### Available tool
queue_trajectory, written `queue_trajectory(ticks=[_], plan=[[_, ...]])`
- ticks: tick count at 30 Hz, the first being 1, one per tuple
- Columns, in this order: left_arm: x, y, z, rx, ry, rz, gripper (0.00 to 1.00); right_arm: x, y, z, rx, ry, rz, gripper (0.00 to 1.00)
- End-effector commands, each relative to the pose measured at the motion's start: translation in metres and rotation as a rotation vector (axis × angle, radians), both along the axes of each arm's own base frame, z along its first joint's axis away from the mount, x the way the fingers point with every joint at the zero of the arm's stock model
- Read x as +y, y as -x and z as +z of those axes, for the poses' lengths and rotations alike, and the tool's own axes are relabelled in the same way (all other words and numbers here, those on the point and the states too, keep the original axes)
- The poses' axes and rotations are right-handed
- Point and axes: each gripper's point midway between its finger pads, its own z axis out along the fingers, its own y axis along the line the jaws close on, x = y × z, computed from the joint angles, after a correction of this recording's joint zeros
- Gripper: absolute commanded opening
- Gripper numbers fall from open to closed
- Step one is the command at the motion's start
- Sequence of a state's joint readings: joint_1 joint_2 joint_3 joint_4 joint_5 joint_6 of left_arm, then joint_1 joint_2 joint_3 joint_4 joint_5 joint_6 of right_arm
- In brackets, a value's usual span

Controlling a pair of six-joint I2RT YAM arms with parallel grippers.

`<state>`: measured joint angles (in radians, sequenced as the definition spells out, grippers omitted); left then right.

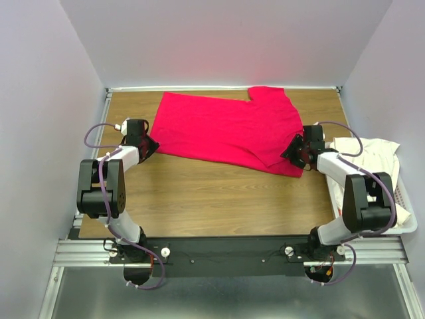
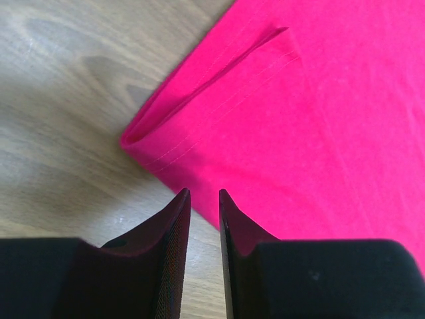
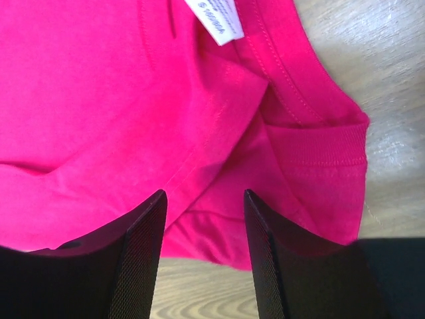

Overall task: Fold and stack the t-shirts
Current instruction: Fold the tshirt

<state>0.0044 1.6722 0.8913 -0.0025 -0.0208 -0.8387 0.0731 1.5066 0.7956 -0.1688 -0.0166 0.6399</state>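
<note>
At the left of the overhead view, the left end effector (image 1: 152, 145) sits low over the brown wooden surface (image 1: 199, 199), just beside the lower left corner of the red t-shirt (image 1: 226, 129). Its wrist view shows the two fingers (image 2: 178, 219) drawn close with a thin gap between them and nothing in it. Just past their tips the doubled hem corner of the shirt lies flat on the wood.

The red t-shirt spreads across the upper middle of the surface, folded over on itself, with a sleeve reaching toward the upper right.

At the shirt's lower right edge the right end effector (image 1: 289, 151) hovers over the cloth with its fingers (image 3: 143, 246) spread wide and gripping nothing. Between and beyond them lie the ribbed collar (image 3: 312, 126) and a white size label (image 3: 216, 20).

At the far right edge a cream t-shirt (image 1: 372, 156) lies bunched in a white laundry basket (image 1: 406, 199).
</note>
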Motion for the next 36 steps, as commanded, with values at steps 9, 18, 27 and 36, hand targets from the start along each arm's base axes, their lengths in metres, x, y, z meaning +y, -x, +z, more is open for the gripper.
queue_trajectory(ticks=[9,18,27,36], plan=[[0.010,0.005,-0.001,0.003,-0.034,0.048,0.30,0.004,-0.029,-0.001,-0.025,-0.001,-0.009,0.45],[0.008,0.002,-0.002,0.005,-0.033,0.034,0.28,0.005,-0.050,0.002,-0.034,-0.003,-0.005,0.11],[0.007,0.000,-0.001,0.004,-0.032,0.022,0.27,0.011,-0.071,0.010,-0.060,-0.015,0.023,0.01],[0.004,-0.003,-0.002,0.004,-0.031,0.009,0.26,0.020,-0.112,0.015,-0.078,-0.059,0.020,0.00]])
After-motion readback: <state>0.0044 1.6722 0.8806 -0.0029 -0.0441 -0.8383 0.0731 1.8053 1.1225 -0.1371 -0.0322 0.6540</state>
